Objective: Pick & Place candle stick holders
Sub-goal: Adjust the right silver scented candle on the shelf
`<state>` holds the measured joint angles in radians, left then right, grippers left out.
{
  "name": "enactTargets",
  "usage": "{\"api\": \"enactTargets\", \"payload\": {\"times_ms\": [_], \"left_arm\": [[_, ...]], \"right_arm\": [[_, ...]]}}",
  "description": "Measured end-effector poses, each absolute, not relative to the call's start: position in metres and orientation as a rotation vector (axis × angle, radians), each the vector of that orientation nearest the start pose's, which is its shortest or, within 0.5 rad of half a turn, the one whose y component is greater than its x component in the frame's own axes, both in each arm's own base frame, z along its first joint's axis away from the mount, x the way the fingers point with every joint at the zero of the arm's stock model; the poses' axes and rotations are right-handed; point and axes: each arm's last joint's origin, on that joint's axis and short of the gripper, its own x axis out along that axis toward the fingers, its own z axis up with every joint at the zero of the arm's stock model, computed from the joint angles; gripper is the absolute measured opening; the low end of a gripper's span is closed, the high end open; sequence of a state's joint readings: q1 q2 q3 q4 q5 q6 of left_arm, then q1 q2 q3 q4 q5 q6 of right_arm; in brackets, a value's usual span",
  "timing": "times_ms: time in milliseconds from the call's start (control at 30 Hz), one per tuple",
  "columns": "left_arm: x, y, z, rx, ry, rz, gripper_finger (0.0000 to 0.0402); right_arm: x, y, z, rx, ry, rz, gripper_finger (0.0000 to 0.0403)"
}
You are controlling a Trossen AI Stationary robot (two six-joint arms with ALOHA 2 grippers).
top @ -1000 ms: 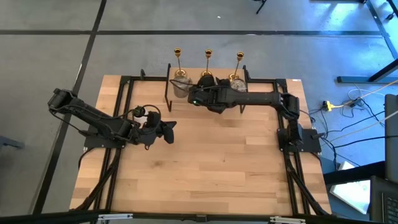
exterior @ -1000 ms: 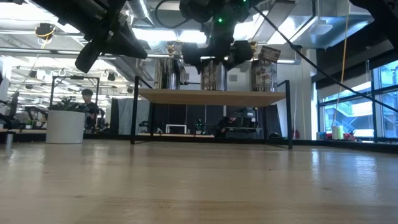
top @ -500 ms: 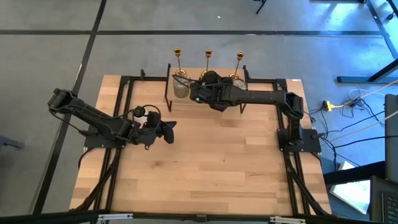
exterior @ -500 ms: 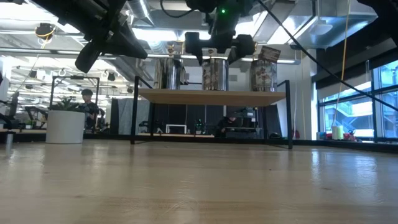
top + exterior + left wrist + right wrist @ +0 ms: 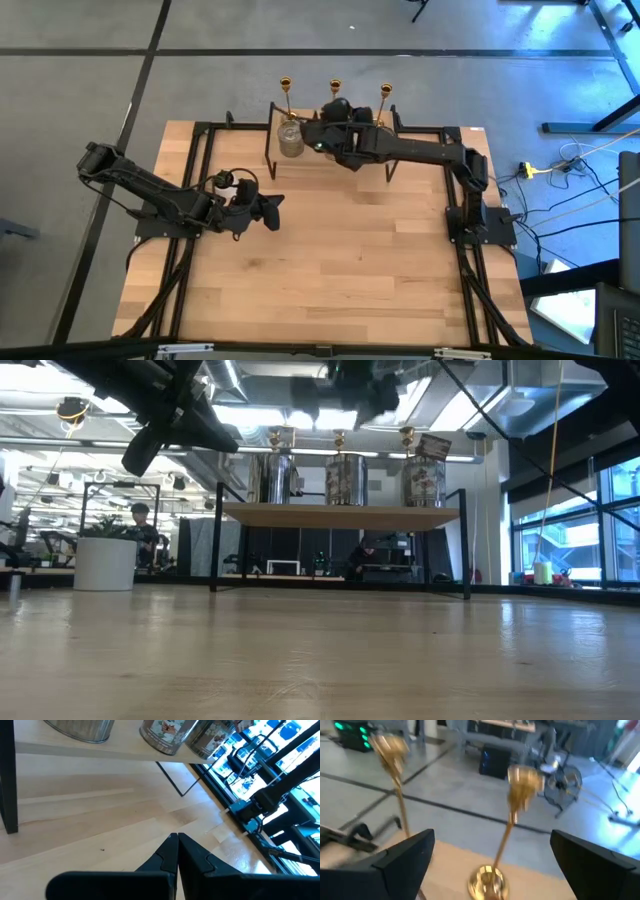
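Bench [image 5: 340, 260] first: a broad wooden top with dark rails along both sides, bare across its middle, carrying a small raised shelf [image 5: 340, 513] on thin black legs at its far edge. All the candle stick holders sit on that shelf. Three squat silvery-glass holders stand in a row toward its front, the left one [image 5: 272, 478], the middle one [image 5: 344, 479] and the right one [image 5: 425, 478], none touching its neighbour. Behind them rise three slim brass holders, seen from above as the left [image 5: 286, 84], the middle [image 5: 335, 86] and the right [image 5: 385, 91].

Right arm reaches across the back of the bench, and the right tool [image 5: 333, 112] rises over the middle of the shelf with its fingers spread wide and nothing between them. Its own camera looks straight at the middle brass holder [image 5: 517, 785], whose stem stands between the two dark fingers [image 5: 405, 857] but farther off, so no contact is made.

Left tool [image 5: 268, 212] waits over the left part of the bench, clenched on nothing.

Judging from this, the step in hand is the retreat from a place, most likely of the middle glass holder. Next move calls for easing up and back until the brass stem is well clear of the open fingers; the stem is thin and top-heavy, and the glass holder just in front leaves little room.
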<state>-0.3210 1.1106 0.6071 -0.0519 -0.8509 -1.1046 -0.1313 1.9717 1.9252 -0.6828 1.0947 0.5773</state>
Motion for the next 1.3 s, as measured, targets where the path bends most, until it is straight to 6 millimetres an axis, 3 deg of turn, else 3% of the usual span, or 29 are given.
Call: {"api": "enactTargets", "payload": {"times_ms": [100,233,433,600,800,867,1033,1167,1300], "left_arm": [[0.216,-0.049,0.230,-0.755,0.120,0.695,0.0002],[0.219,-0.050,0.234,-0.749,0.095,0.664,0.0002],[0.222,-0.052,0.241,-0.734,0.078,0.588,0.0002],[0.223,-0.055,0.248,-0.719,0.058,0.518,0.0002],[0.217,-0.058,0.263,-0.691,0.004,0.453,0.0002],[0.214,-0.057,0.266,-0.691,-0.005,0.445,0.0002],[0.209,-0.055,0.273,-0.709,-0.037,0.442,0.0002],[0.209,-0.050,0.276,-0.734,-0.081,0.475,0.0002],[0.212,-0.044,0.281,-0.755,-0.144,0.488,0.0002]], "right_arm": [[0.426,-0.075,0.371,0.080,0.303,-1.256,0.0400],[0.426,-0.053,0.409,-0.006,0.348,-1.020,0.0400],[0.410,0.018,0.458,-0.108,0.376,-0.559,0.0400],[0.381,0.090,0.475,-0.130,0.342,-0.165,0.0400],[0.353,0.163,0.468,-0.270,0.396,0.102,0.0400],[0.348,0.169,0.467,-0.252,0.406,0.088,0.0400],[0.332,0.160,0.470,-0.278,0.457,0.086,0.0400],[0.294,0.158,0.471,-0.331,0.432,0.038,0.0400],[0.252,0.142,0.452,-0.269,0.348,-0.041,0.0400]]}}
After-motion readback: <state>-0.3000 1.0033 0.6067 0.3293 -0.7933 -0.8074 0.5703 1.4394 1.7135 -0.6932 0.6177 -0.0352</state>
